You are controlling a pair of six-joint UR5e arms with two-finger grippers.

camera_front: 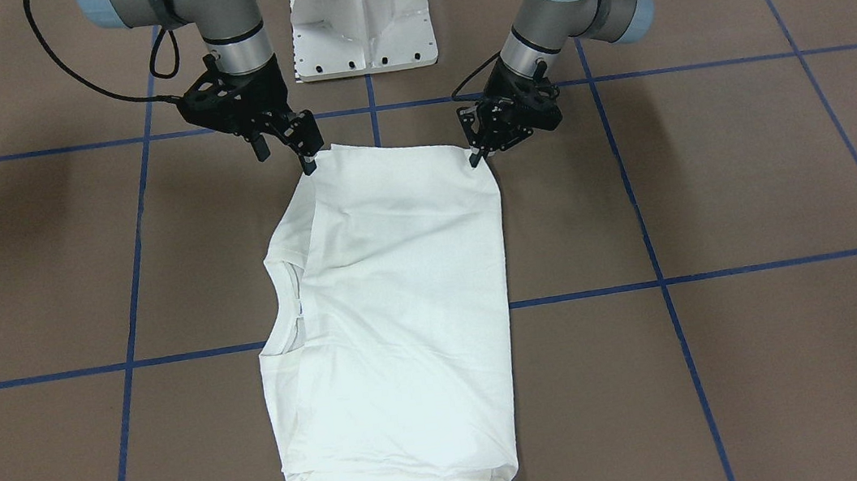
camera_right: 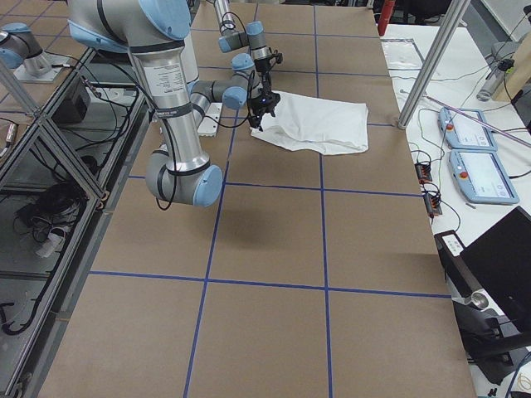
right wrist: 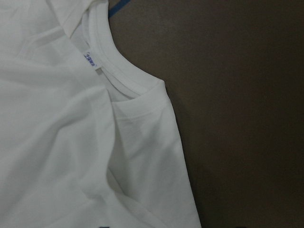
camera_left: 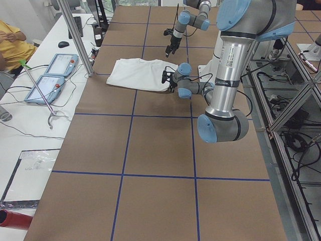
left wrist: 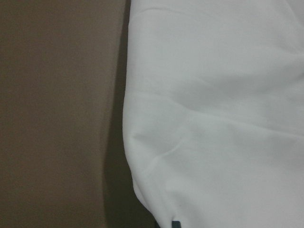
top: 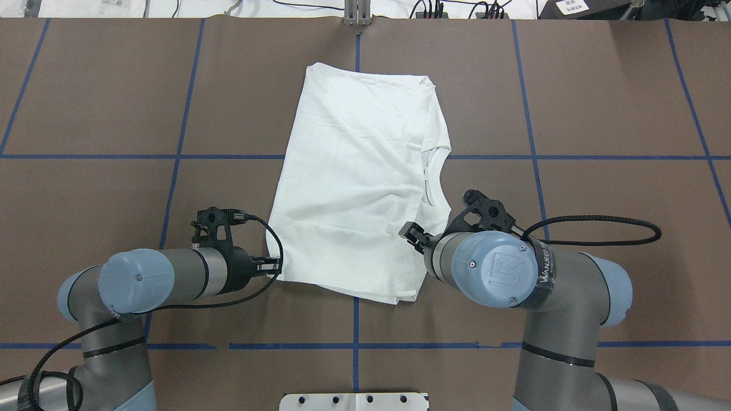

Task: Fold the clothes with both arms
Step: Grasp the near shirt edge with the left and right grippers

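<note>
White T-shirt (camera_front: 394, 294) lay part-folded mid-table. Left gripper (camera_front: 477, 154) pinched narrow on one robot-side corner. Right gripper (camera_front: 288, 162) looked spread, one finger at the other corner. Likely gripping for next fold: right needed to close, then both lift together.

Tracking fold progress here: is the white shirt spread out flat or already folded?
Folded. The shirt lies as a compact layered rectangle, no sleeves sticking out, its neckline at one side edge.
</note>
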